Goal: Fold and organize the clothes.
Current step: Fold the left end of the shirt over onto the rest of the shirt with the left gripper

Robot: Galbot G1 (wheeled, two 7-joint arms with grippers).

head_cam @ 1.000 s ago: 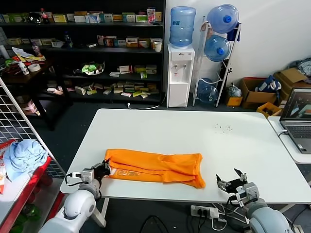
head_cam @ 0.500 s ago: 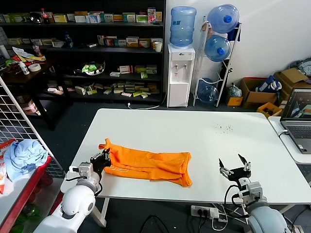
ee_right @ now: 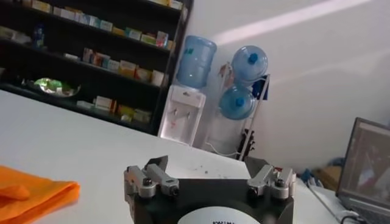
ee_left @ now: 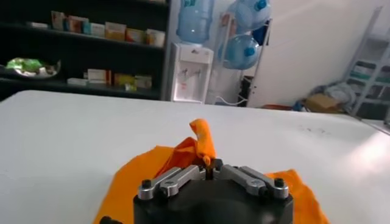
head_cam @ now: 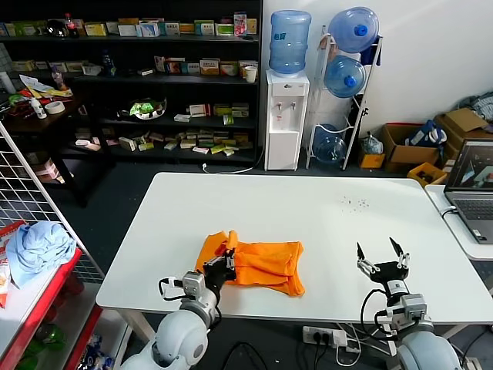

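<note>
The bright orange T-shirt (head_cam: 262, 264) lies bunched near the front middle of the white table (head_cam: 308, 204). Its left end is doubled over onto the rest. My left gripper (head_cam: 222, 266) is shut on that raised end. In the left wrist view, a peak of orange fabric (ee_left: 201, 135) stands up from between the closed fingers of my left gripper (ee_left: 208, 165). My right gripper (head_cam: 383, 260) is open and empty above the table, well to the right of the shirt. The right wrist view shows my right gripper (ee_right: 207, 167) with its fingers spread and the shirt's edge (ee_right: 30, 192) off to one side.
A laptop (head_cam: 471, 189) stands on a side table at the right. A light blue cloth bundle (head_cam: 35, 247) lies on a red rack at the left, in front of a wire grid. Shelves, a water dispenser (head_cam: 285, 116) and boxes stand beyond the table.
My left gripper has moved right with the shirt's left end, doubling it over so the shirt is shorter. My right gripper has moved slightly away from the front edge.
</note>
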